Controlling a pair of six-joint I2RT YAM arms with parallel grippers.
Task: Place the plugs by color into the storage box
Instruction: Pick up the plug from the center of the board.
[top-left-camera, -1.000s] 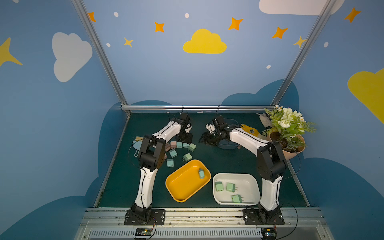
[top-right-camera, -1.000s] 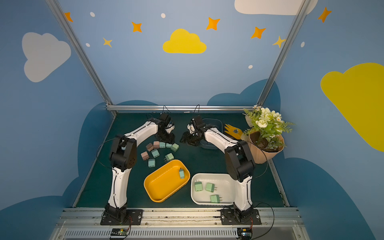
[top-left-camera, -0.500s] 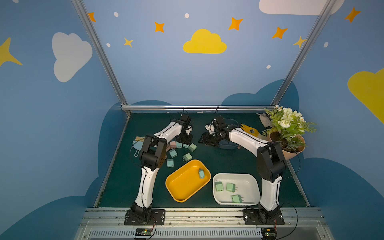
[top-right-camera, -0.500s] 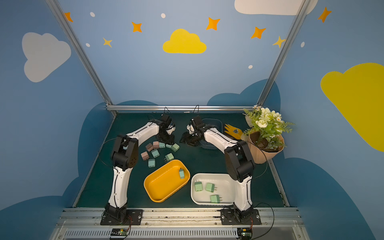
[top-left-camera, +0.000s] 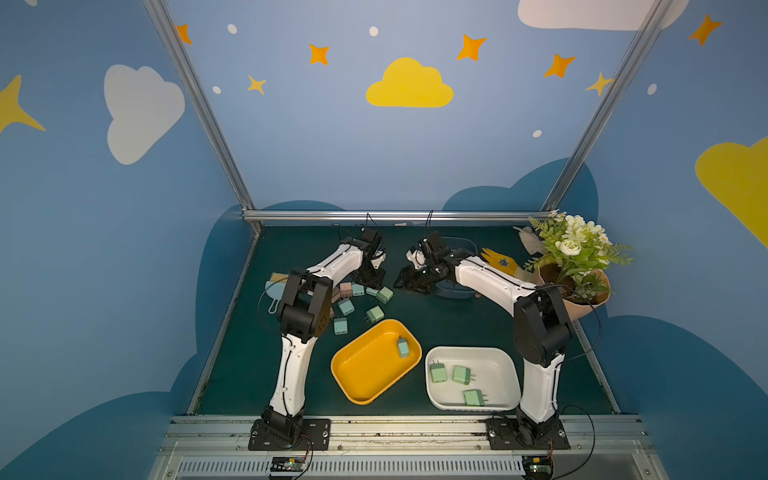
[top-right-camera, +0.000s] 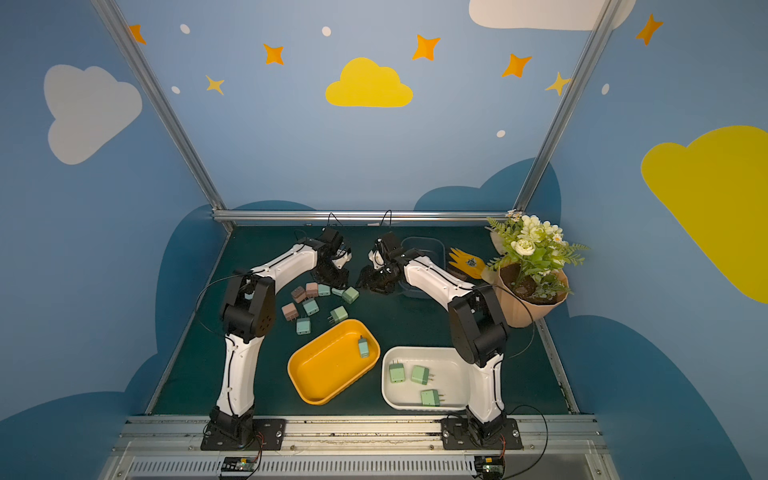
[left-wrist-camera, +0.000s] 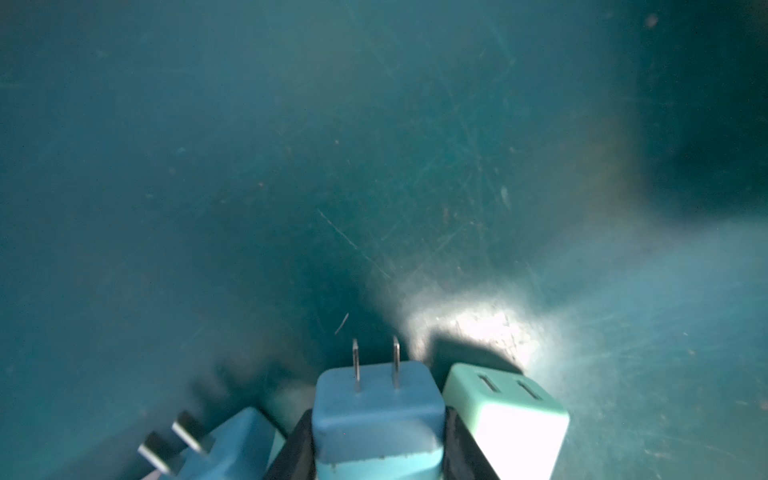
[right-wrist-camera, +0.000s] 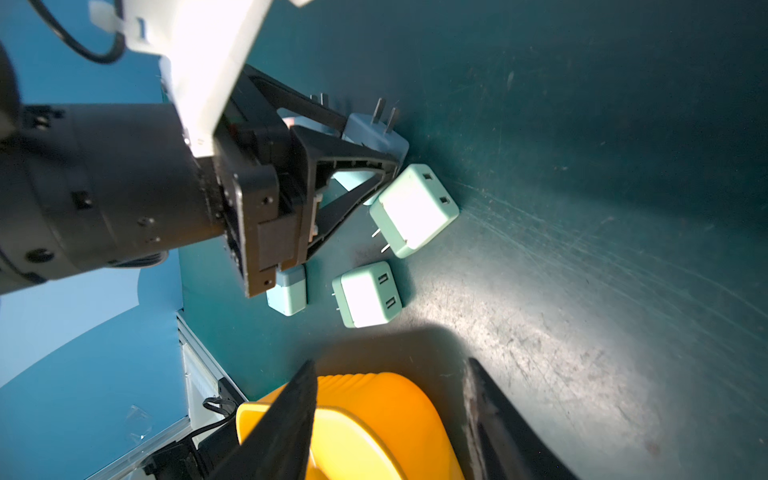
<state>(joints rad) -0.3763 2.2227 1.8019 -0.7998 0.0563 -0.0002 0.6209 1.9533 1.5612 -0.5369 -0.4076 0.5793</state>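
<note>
The left gripper (left-wrist-camera: 376, 457) is clenched on a light-blue plug (left-wrist-camera: 376, 399), its fingers on two opposite side faces and the prongs pointing away from the wrist. This plug sits in the loose cluster of plugs (top-right-camera: 311, 305) on the worktop (top-left-camera: 457, 324), left of the middle and toward the far edge.

A green plug (left-wrist-camera: 507, 411) lies just beside one finger and seems to touch it, and a second blue plug (left-wrist-camera: 232, 449) is close on the other side. The safest lift is probably straight up, with no sideways drag, until the held plug is clear of both neighbours.

The likely target is the yellow tray (top-left-camera: 357, 382) near the front edge, where one blue plug (top-left-camera: 402, 347) already lies. The white tray (top-left-camera: 498, 365) to its right holds three green plugs (top-left-camera: 461, 374), so it is not the place for this one.

The grip is low on a smooth little cube, so a slow carry should keep it from twisting out. It is best let go low over a bare part of the tray floor.

The right gripper (right-wrist-camera: 390, 361) hangs nearby with its jaws apart and nothing between them. The left arm's path should swing toward the front edge, away from it.
</note>
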